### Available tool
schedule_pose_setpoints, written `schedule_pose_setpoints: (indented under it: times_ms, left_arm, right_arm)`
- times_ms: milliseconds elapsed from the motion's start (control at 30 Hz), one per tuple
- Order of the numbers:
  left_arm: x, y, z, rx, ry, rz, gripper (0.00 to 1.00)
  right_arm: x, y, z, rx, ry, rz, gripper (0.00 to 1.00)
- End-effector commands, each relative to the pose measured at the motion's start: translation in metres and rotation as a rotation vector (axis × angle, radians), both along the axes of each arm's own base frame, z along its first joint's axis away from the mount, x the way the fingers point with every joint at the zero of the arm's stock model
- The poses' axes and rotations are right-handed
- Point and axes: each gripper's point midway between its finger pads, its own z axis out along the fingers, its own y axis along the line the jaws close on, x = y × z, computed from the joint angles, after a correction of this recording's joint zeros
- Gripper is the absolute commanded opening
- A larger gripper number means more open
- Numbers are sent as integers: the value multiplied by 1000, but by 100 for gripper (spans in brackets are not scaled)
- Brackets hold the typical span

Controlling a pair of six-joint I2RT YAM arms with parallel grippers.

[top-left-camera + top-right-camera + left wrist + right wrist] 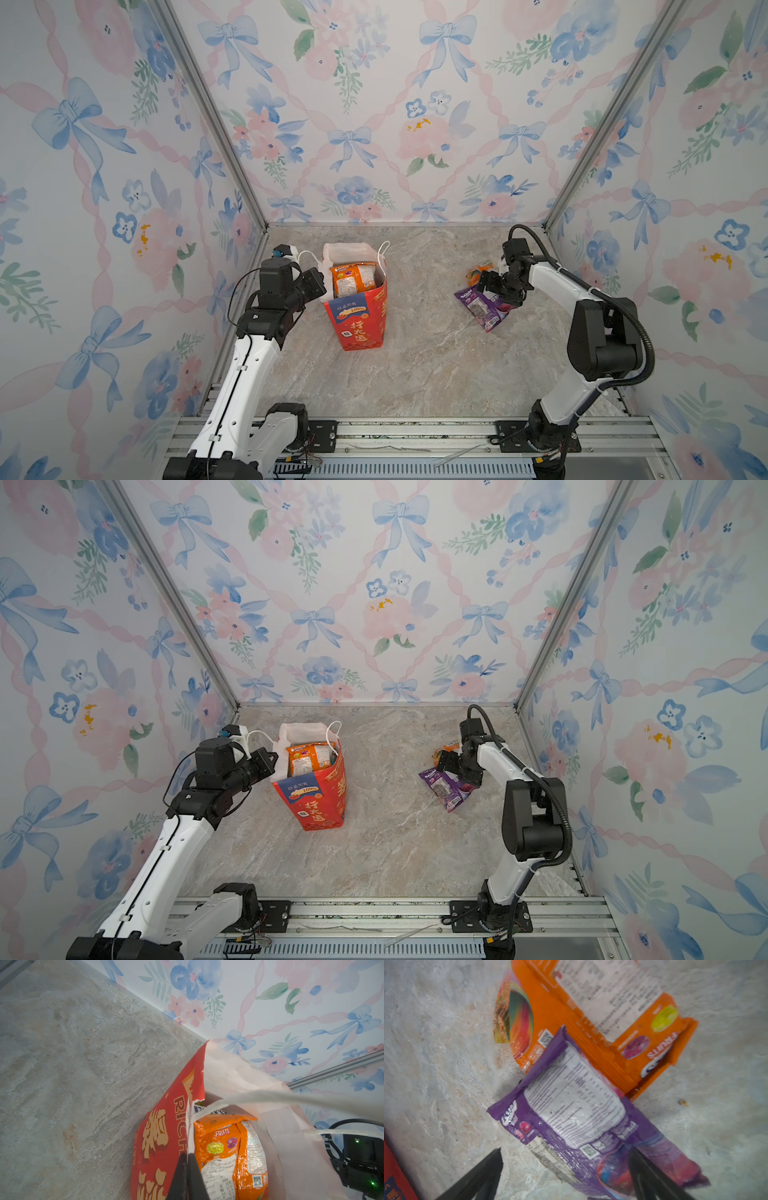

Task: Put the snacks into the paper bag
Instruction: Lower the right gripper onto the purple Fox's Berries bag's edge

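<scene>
The red paper bag point(359, 324) point(316, 804) stands upright at mid-left with its white mouth open. An orange snack packet point(355, 280) point(220, 1157) stands inside it. My left gripper point(320, 286) point(187, 1155) is shut on the bag's point(158, 1136) left rim, one finger on each side. On the table to the right a purple packet point(484, 309) point(571, 1105) lies partly over an orange packet point(480, 270) point(602, 1022). My right gripper point(494, 291) point(565, 1151) hangs open just above the purple packet, one finger over it and one over bare table.
The floral walls close in left, back and right, with metal corner posts point(216, 124). An aluminium rail point(415, 432) with both arm bases runs along the front. The bag's white string handles point(384, 249) stick up. The stone tabletop point(415, 365) spreads between bag and packets.
</scene>
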Motion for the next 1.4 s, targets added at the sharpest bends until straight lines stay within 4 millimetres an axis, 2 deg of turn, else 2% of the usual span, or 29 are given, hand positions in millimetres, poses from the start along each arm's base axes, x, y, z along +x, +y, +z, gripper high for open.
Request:
schedule_pose_setpoints:
  times_ms: [0, 67, 133, 267, 467, 633, 900, 1067, 1367]
  left_arm:
    - [-4, 5, -10, 0, 29, 19, 0]
    - [-4, 5, -9, 2, 26, 18, 0]
    - [-5, 5, -8, 0, 24, 19, 0]
    - [-5, 5, -8, -2, 23, 14, 0]
    - [-6, 5, -8, -4, 21, 15, 0]
    - [-6, 5, -7, -6, 21, 17, 0]
    - [-6, 4, -6, -8, 18, 13, 0]
    - [-6, 5, -5, -4, 14, 18, 0]
    - [-8, 17, -4, 19, 18, 43, 0]
  right_arm:
    - [-1, 12, 0, -8, 20, 55, 96]
    - [-2, 17, 0, -14, 21, 70, 97]
    - [-3, 13, 1, -47, 20, 62, 96]
    - [-1, -4, 9, -49, 8, 18, 97]
    - [5, -41, 25, -58, -19, -45, 97]
    - [12, -50, 22, -45, -9, -38, 97]
    - [15, -33, 6, 37, 29, 33, 97]
    - [7, -13, 3, 140, 45, 78, 97]
    - [-15, 15, -1, 142, 100, 202, 97]
